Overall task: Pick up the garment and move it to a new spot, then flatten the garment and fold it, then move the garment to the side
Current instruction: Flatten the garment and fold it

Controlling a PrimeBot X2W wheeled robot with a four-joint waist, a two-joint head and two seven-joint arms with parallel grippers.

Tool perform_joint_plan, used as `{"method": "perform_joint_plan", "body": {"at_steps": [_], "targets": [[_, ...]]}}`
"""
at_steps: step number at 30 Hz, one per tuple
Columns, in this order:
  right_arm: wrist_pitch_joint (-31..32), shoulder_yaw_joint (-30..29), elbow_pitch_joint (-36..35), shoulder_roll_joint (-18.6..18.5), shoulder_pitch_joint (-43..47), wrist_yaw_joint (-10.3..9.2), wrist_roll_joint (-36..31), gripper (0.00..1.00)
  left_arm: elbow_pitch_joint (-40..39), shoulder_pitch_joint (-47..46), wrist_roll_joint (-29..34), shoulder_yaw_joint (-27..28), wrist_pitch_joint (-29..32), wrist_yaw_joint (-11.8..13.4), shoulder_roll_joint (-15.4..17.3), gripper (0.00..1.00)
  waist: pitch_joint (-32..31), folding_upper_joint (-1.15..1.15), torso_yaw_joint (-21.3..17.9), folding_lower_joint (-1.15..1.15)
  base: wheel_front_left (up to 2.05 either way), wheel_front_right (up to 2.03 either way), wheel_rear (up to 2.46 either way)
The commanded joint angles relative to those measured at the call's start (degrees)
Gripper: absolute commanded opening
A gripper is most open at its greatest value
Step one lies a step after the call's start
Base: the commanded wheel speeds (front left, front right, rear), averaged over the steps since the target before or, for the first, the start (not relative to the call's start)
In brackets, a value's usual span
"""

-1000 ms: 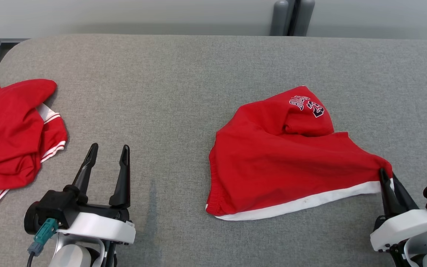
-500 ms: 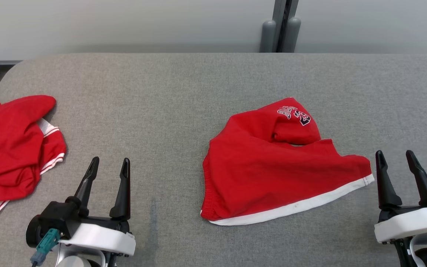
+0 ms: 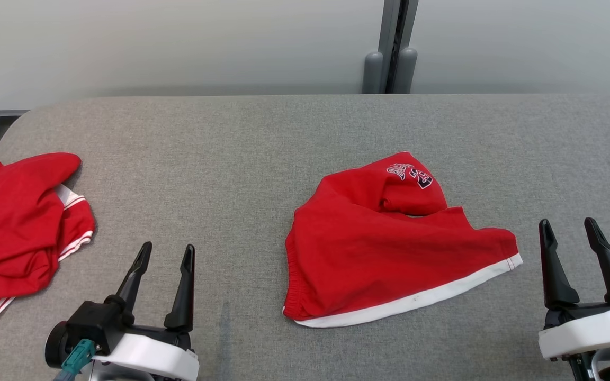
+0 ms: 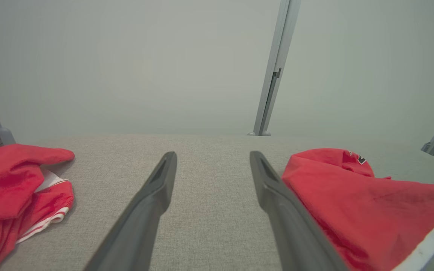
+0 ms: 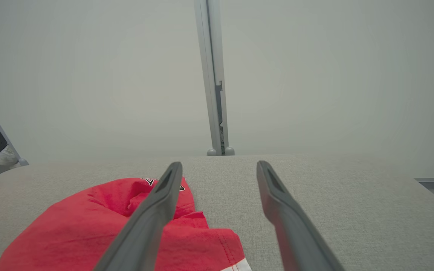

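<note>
Garment set down, crumpled, with flattening judged to be the step at hand.

The garment (image 3: 389,248), a pair of red shorts, is seen on the grey table (image 3: 231,159), toward 4 o'clock from the middle of the head view. Its long axis is taken along the white hem band (image 3: 416,301), running from about 8 o'clock to 2 o'clock. One leg is bunched and folded over, its lettered patch (image 3: 410,174) pointing to 12 o'clock. The right gripper (image 3: 567,222) is held released and empty just past the hem's 3 o'clock end, apart from the cloth. The left gripper (image 3: 168,247), likewise spread and empty, is kept well apart at 9 o'clock. A second red garment (image 3: 14,222) is left farther out that way. Next, opposite edges would probably have to be pinched and drawn apart, and the folded leg freed.
</note>
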Motion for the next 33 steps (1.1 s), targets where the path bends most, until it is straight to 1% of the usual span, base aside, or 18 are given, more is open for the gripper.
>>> {"method": "perform_joint_plan", "body": {"at_steps": [1, 14, 17, 22, 26, 28, 33], "targets": [[0.2, -0.3, -0.6, 0.0, 0.6, -0.01, -0.1, 1.00, 0.0, 0.6, 0.3, -0.1, 0.2, -0.2, 0.3, 1.00, -0.1, 0.00, 0.0, 0.00, 0.00, 0.00, 0.00], [0.7, -0.4, -0.9, 0.5, 0.8, -0.01, 0.0, 1.00, -0.2, 0.0, -0.1, -0.7, 0.3, 0.3, 0.6, 1.00, -0.1, 0.00, 0.2, 0.00, 0.00, 0.00, 0.00], [0.8, -0.6, -1.2, 0.5, 0.8, -0.01, 0.1, 1.00, -0.7, -1.2, -0.2, -1.0, 0.3, -0.2, 0.6, 1.00, 0.3, 0.00, 0.4, 0.00, 0.00, 0.00, 0.00], [1.0, -0.5, -1.7, 0.5, 0.3, -0.01, -0.2, 1.00, -0.7, -3.7, 0.2, -2.2, 0.8, -1.6, 0.8, 1.00, 1.6, 0.00, 0.5, 0.00, 0.00, 0.00, 0.00], [0.8, -0.2, -1.5, 0.6, -0.1, -0.01, -0.3, 1.00, 0.2, -4.5, 0.2, -4.4, 2.1, -2.8, -0.1, 1.00, 2.7, 0.00, 0.1, 0.00, 0.00, 0.00, 0.00], [0.7, -0.1, -1.6, 0.6, -0.2, -0.01, -0.3, 1.00, 0.5, -4.1, -0.1, -6.0, 3.1, -3.9, -0.5, 1.00, 3.5, 0.00, -0.2, 0.00, 0.00, 0.00, 0.00], [0.4, -0.1, -1.3, 0.6, -1.1, -0.01, -0.1, 1.00, 2.2, -2.7, -0.9, -12.2, 6.6, -8.0, -1.5, 1.00, 5.8, 0.00, -0.8, 0.00, 0.00, 0.00, 0.00]]}}
